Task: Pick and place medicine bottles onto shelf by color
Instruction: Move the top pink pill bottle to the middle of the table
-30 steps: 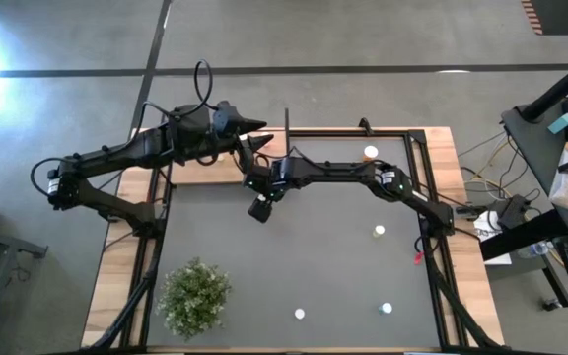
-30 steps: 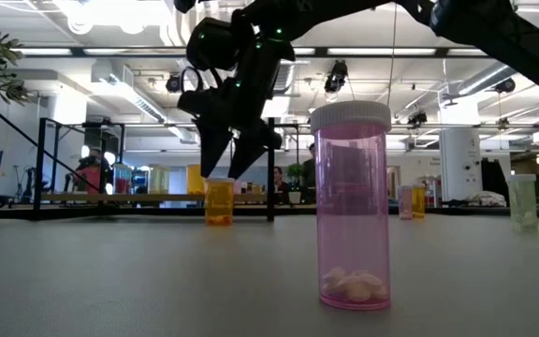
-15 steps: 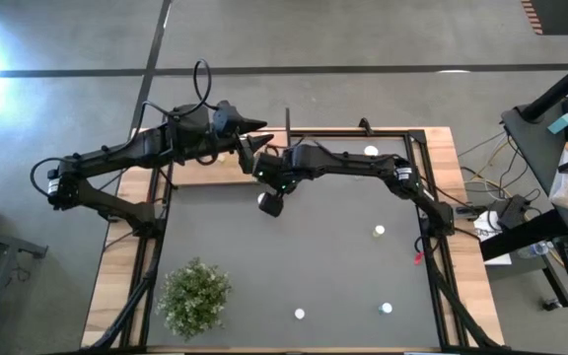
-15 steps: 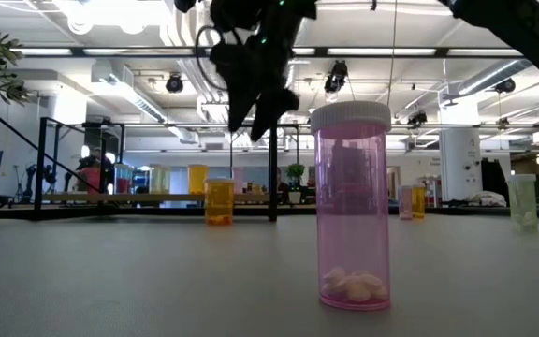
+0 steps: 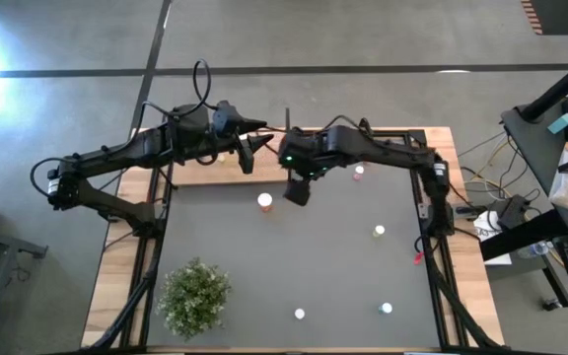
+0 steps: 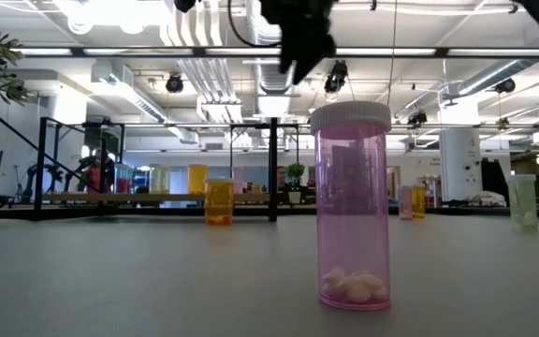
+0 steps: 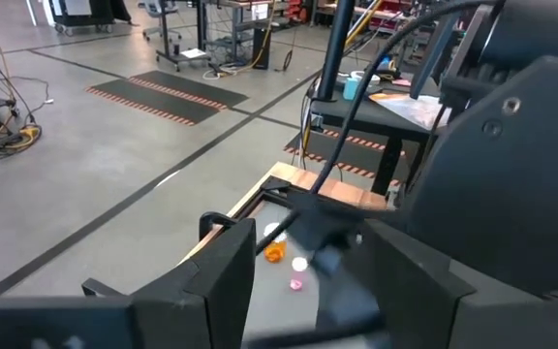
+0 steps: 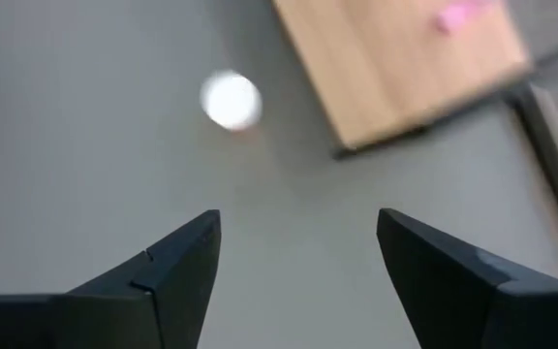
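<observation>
An orange medicine bottle (image 5: 264, 201) with a white cap (image 8: 232, 99) stands upright on the dark tabletop, just in front of the light-wood shelf (image 5: 205, 174). My right gripper (image 5: 299, 187) hangs open high above the table, a little right of this bottle, with nothing between its fingers (image 8: 298, 252). My left gripper (image 5: 249, 148) waits over the shelf, fingers apart and empty (image 7: 308, 291). A pink bottle (image 6: 351, 206) stands nearest the low camera, and the orange one (image 6: 219, 201) stands farther back. A blurred pink bottle (image 8: 458, 15) stands on the shelf (image 8: 405, 68).
More white-capped bottles stand on the table (image 5: 379, 232) (image 5: 299, 314) (image 5: 387, 308), and one near the shelf's right part (image 5: 359, 173). A green bushy plant (image 5: 195, 296) fills the near left corner. A thin black rod (image 5: 287, 126) rises at the shelf. Black frame rails run along the table's sides.
My right gripper has risen from just above the orange bottle and gone toward the table's right and far edges, leaving the low view's middle for its top. The orange bottle has stayed upright where it was.
</observation>
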Motion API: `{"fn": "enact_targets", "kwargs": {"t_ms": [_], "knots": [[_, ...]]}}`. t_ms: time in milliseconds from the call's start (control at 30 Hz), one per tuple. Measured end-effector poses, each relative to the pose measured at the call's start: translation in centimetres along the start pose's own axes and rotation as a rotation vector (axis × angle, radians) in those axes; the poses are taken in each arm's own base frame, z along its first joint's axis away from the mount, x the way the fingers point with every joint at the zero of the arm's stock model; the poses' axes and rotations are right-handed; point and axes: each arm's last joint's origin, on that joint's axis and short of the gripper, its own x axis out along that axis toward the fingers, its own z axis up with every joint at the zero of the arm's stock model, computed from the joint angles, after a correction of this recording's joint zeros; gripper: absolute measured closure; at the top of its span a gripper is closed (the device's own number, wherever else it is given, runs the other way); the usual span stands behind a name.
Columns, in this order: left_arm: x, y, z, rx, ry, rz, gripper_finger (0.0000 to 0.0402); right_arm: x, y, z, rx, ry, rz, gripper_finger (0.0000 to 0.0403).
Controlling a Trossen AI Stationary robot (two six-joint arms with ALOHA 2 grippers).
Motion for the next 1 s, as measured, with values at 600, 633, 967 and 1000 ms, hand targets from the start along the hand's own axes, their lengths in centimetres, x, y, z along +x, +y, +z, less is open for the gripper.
{"fn": "enact_targets", "kwargs": {"t_ms": [600,633,967,1000], "knots": [[0.0,0.0,0.0,0.000,0.000,0.009,0.0227,1.9,-7.1,-13.4,0.411,0.174,-0.251,0.0138],[0.0,0.0,0.0,0.000,0.000,0.009,0.0227,2.3,-7.4,-14.0,0.437,0.177,-0.258,0.0138],[0.0,0.0,0.0,-0.001,0.000,0.009,0.0227,5.2,-9.5,-16.6,0.533,0.224,-0.383,0.0137],[0.0,0.0,0.0,-0.001,0.000,0.009,0.0227,5.6,-9.8,-16.7,0.540,0.226,-0.386,0.0138]]}}
